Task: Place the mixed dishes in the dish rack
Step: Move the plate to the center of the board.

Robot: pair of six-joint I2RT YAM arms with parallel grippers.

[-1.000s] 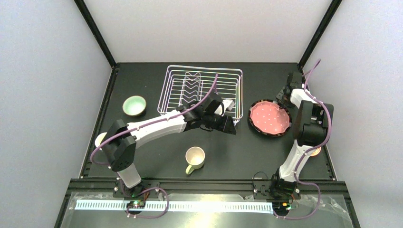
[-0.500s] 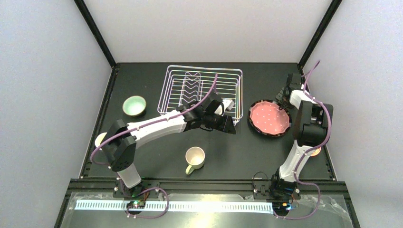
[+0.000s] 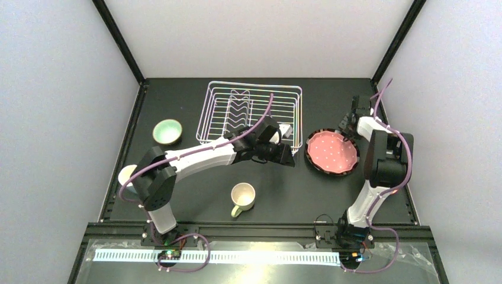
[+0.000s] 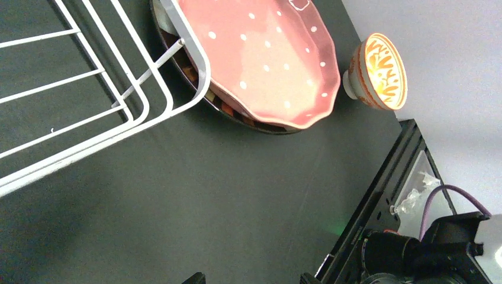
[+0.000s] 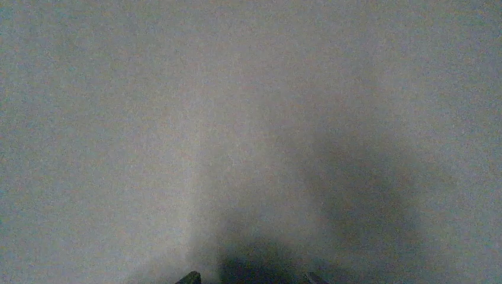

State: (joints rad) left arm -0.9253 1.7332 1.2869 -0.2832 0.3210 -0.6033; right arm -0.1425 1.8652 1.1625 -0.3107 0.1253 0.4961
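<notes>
The white wire dish rack [image 3: 253, 112] stands at the back middle of the table. To its right the pink dotted plate [image 3: 332, 151] lies on a dark-rimmed plate [image 4: 237, 115], close to the rack's corner [image 4: 177, 89]. My left gripper [image 3: 288, 157] hovers open and empty between the rack and these plates; in the left wrist view only its fingertips [image 4: 198, 278] show. My right gripper [image 3: 354, 111] sits at the plates' far right edge, open, facing a blank grey surface [image 5: 248, 118]. A cream mug [image 3: 243, 197] and a pale-green bowl [image 3: 167, 131] stand apart from both grippers.
A small orange-patterned bowl [image 4: 376, 71] stands right of the plates, half under the right arm [image 3: 385, 157]. Another pale dish [image 3: 126, 173] peeks out by the left arm's elbow. The black frame rail [image 4: 379, 195] runs along the table's near edge.
The stacked plates have slid a little left toward the rack. My right gripper has moved a little left too. The left gripper has hardly moved.
</notes>
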